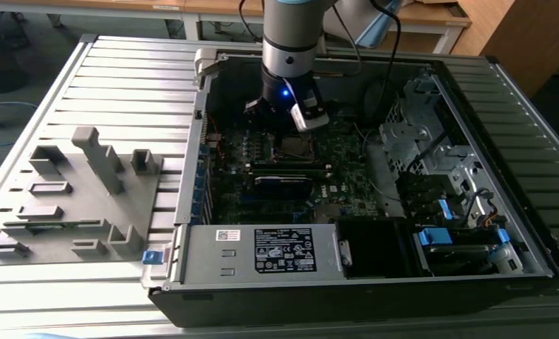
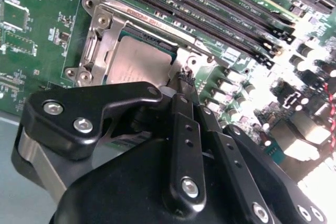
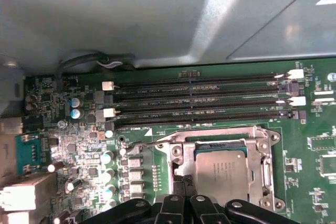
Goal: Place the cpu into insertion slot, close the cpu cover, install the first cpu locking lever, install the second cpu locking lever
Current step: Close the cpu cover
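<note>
A green printed-circuit motherboard (image 3: pixel 68 145) is seen in both wrist views, dotted with small silver-topped cylindrical capacitors (image 3: pixel 107 157). The small flat square cpu (image 3: pixel 220 174) is coloured a dull silver-grey. The thin square metal cpu cover (image 3: pixel 261 166) is a brighter silver. Long black memory slots (image 3: pixel 199 100) are tipped with white plastic latches (image 3: pixel 107 85). The matt black metal gripper (image 2: pixel 182 80) is studded with shiny silver screw heads (image 2: pixel 83 125). In the exterior view, a pale grey ribbed table (image 1: pixel 119 78), a grey plastic fixture block (image 1: pixel 81 191), bright blue plastic clips (image 1: pixel 434 236) and a white label (image 1: pixel 284 251) printed in black are shown.
</note>
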{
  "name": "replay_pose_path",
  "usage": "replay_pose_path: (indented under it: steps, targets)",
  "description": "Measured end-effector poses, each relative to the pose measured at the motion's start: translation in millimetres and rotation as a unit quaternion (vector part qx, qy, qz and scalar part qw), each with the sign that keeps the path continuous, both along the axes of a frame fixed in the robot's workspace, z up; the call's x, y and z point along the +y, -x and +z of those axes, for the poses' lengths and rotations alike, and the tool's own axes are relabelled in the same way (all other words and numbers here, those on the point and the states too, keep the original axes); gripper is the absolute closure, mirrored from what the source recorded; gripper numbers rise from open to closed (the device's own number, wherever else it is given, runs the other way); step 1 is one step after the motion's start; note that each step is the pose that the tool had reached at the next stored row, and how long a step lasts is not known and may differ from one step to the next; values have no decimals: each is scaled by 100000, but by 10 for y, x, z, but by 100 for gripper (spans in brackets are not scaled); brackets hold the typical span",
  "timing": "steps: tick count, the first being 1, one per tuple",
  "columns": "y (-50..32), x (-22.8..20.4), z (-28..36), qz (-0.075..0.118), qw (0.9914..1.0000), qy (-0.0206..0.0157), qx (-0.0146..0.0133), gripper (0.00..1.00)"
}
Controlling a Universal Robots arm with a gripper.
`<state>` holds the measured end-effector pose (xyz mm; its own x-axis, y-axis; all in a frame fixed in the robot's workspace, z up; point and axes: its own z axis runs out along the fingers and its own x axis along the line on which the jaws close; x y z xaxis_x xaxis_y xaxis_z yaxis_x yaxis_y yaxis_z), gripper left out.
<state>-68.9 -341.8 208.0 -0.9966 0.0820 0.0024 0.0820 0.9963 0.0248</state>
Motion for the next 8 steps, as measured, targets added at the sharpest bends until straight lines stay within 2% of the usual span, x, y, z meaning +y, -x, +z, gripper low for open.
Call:
replay_pose_path:
  steps: [8]
  targets:
    - [0,0,208,1,100000,-3,-1,89]
